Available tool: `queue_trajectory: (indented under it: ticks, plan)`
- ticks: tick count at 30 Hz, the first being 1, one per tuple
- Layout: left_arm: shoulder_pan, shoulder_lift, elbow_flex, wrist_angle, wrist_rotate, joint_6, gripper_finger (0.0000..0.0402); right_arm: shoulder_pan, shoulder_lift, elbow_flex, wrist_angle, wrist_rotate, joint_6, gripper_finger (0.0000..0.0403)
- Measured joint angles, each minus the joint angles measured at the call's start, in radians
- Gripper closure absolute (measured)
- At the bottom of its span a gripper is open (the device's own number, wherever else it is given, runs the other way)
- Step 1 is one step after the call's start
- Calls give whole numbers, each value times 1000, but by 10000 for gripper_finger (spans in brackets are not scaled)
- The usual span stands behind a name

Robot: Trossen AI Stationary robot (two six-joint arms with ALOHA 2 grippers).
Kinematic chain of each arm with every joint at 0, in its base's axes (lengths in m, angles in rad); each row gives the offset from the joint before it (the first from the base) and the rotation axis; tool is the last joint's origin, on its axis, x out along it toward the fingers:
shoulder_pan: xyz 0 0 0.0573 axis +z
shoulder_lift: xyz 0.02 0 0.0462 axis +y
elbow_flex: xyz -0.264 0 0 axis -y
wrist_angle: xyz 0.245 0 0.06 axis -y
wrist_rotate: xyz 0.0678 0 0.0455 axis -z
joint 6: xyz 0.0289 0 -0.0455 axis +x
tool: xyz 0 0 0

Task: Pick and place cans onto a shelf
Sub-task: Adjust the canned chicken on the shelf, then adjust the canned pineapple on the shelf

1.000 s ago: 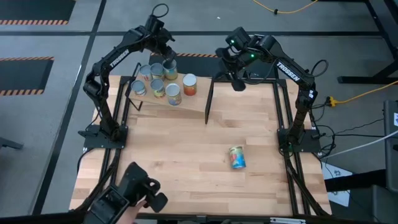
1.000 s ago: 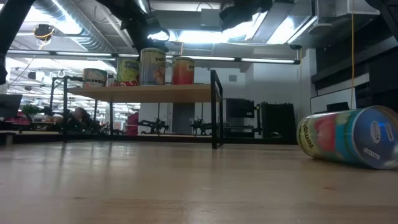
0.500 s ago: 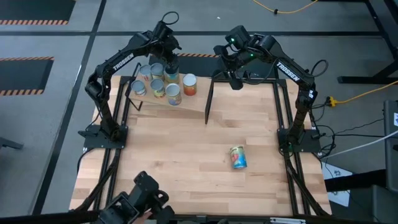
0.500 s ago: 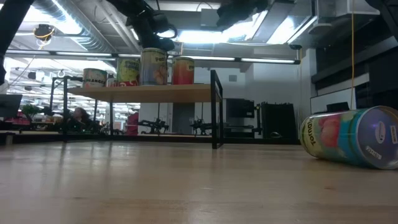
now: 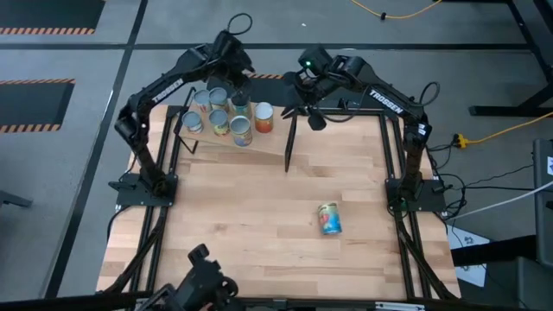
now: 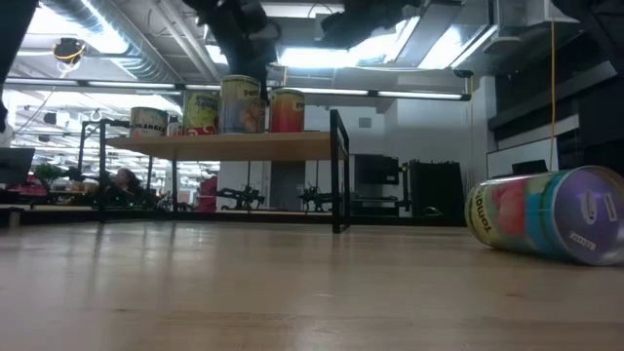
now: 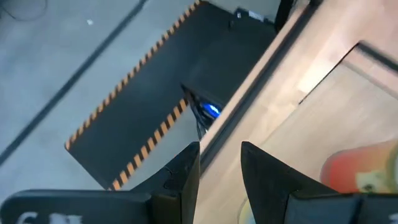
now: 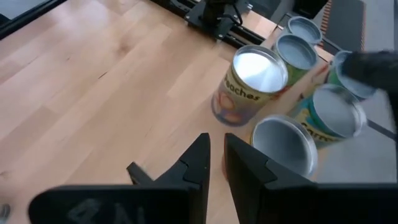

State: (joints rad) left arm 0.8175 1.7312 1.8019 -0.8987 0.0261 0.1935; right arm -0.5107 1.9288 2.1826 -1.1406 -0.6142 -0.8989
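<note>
Jaws slightly parted and empty, the left gripper (image 5: 239,76) hangs just above the cans (image 5: 226,112) grouped on the shelf (image 5: 268,142), risking toppling one, while the right gripper (image 5: 316,118), nearly closed, holds nothing and one can (image 5: 329,218) lies on the table (image 5: 242,225).

Seven cans (image 6: 242,104) upright on the shelf (image 6: 222,145); another can (image 6: 546,214) lying on the tabletop (image 6: 292,292).

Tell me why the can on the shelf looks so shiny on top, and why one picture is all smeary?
In the right wrist view, the peaches can has a bare metal lid that throws the ceiling light back as white glare. In the left wrist view, the red can and the floor stripes look smeared, probably because that camera is moving. In the low view, bright ceiling lights wash out the top.
</note>
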Motion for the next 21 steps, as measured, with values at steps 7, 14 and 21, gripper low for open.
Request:
queue_trajectory:
  ticks: [7, 14, 21]
  plan:
    - [-33, -127, 0, -15, -11, 0, 291, 42, 48, 0, 64, 2, 0, 350]
    - [-115, -257, 0, -125, -14, -17, 291, 73, 92, 0, 131, 10, 0, 350]
    - [-211, -364, 0, -241, -20, -84, 292, 92, 143, 0, 149, 20, 0, 350]
